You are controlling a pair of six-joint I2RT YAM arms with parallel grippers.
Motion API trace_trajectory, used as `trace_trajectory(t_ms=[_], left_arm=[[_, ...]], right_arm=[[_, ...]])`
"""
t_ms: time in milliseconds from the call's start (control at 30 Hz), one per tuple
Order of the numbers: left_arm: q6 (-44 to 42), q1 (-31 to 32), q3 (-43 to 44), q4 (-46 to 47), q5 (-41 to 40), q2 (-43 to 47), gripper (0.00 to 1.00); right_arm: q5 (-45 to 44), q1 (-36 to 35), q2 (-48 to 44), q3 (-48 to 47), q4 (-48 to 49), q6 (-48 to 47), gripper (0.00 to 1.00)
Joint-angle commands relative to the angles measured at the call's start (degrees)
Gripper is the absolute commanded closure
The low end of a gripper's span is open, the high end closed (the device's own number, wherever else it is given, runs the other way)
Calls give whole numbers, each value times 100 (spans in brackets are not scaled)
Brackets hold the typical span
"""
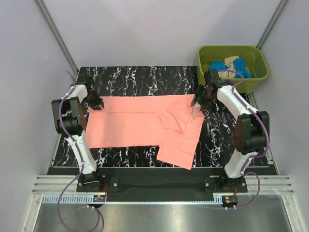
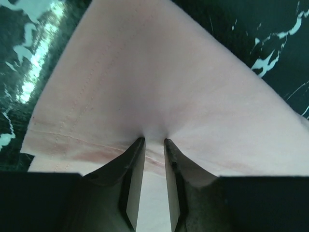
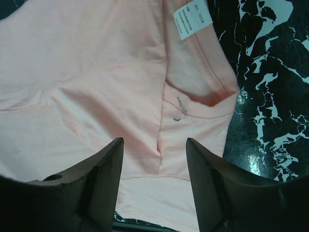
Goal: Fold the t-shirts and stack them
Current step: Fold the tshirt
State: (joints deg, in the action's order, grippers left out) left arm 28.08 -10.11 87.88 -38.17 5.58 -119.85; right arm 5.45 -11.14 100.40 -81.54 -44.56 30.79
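A salmon-pink t-shirt [image 1: 140,123] lies flat across the black marbled table, folded along its length, with one part hanging toward the near edge. My left gripper [image 1: 95,103] is at its far left corner. In the left wrist view the jaws [image 2: 154,140] stand a narrow gap apart, tips pressing into the cloth [image 2: 154,72], which puckers there. My right gripper [image 1: 198,104] is at the far right end by the collar. It [image 3: 154,140] is open wide above the cloth [image 3: 96,87], holding nothing. A white label [image 3: 190,19] shows inside the collar.
An olive-green tub [image 1: 227,47] stands at the back right corner, just beyond my right arm. A bright blue tee [image 1: 219,65] and a beige one [image 1: 234,61] lie crumpled in it. Grey walls close in the table on three sides.
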Motion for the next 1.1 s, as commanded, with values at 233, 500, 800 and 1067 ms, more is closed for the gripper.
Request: trace_trajectory(t_ms=[233, 500, 800, 1067], left_arm=[[198, -448, 415, -577, 557, -610, 69], [-144, -545, 309, -463, 628, -241, 64], [-320, -492, 502, -595, 822, 295, 62], [13, -483, 169, -77, 708, 629, 70]], right_arm=[[-106, -11, 1086, -1125, 290, -196, 39], [61, -38, 2174, -2355, 571, -99, 73], [-413, -81, 3073, -3334, 290, -99, 100], [-1871, -607, 2785, -3115, 253, -863, 100]])
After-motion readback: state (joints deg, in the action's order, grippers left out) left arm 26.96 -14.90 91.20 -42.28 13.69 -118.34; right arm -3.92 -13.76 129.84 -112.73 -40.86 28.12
